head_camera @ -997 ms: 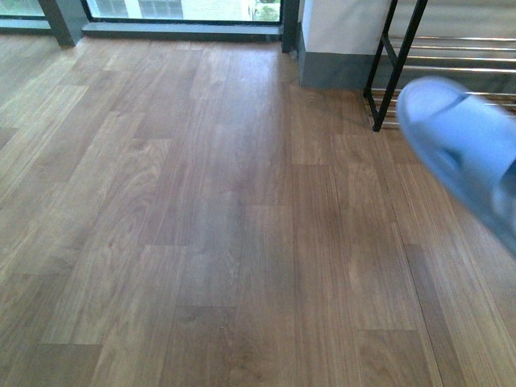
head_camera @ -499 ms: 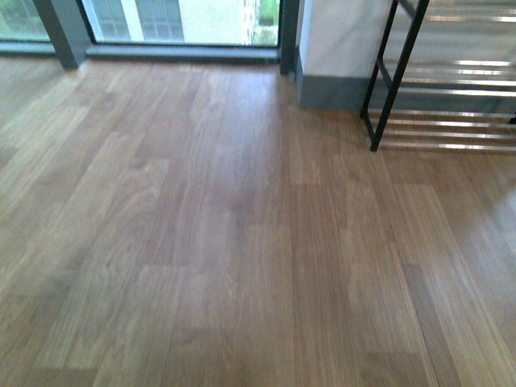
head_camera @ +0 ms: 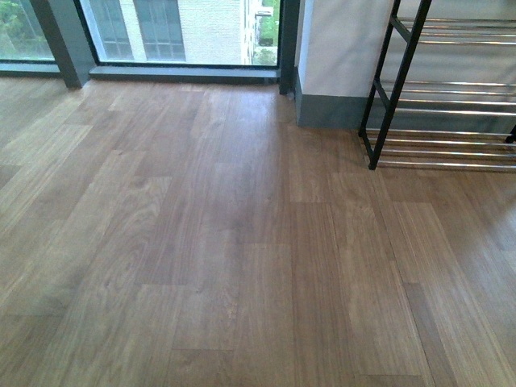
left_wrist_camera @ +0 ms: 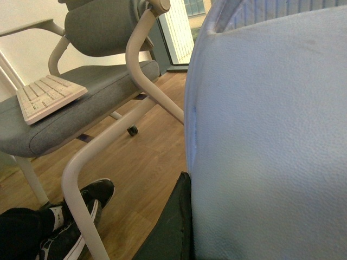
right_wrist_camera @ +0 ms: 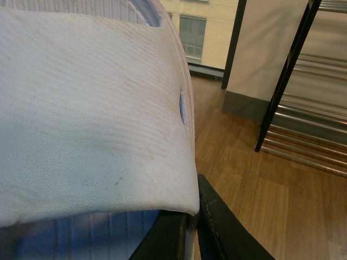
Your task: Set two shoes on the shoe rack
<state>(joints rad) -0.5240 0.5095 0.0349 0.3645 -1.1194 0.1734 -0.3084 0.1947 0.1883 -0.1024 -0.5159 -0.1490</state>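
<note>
- shoe rack [head_camera: 389, 97] sits upper right of the front view, standing on the wood floor [head_camera: 226, 242]. Black side frame, thin silver bars in several tiers, cut off by the right edge of the frame.
- Rack is just beside a white pillar with a grey base [head_camera: 334, 56]. Window [head_camera: 177, 32] runs along the top left of the same view.
- Right wrist view: rack frame and silver bars also show at the right edge [right_wrist_camera: 283, 81], well apart from the gripper, with floor between them.
- right gripper [right_wrist_camera: 190, 210]: two dark fingers come up at the bottom centre of the frame. The edge of a whitish sandal [right_wrist_camera: 92, 119] sits between them, so it is pinching the sandal.
- That sandal's wide strap fills the left half of the right wrist view. It is lightly soiled, with a ribbed blue footbed visible under it at lower left.
- left gripper [left_wrist_camera: 181, 208]: only one dark finger [left_wrist_camera: 172, 230] shows, at bottom centre, touching the edge of a pale blue sandal [left_wrist_camera: 271, 151]. The gripper is clamped.
- The pale blue sandal fills the right half of the left wrist view, with ribbed texture at the top.
- Left half of the left wrist view: grey chair with a white frame [left_wrist_camera: 103, 81], and a white keyboard [left_wrist_camera: 49, 96] lying tilted on the seat.
- Lower left of that view: a person's black sneaker [left_wrist_camera: 81, 208] on the floor, by the chair leg.
</note>
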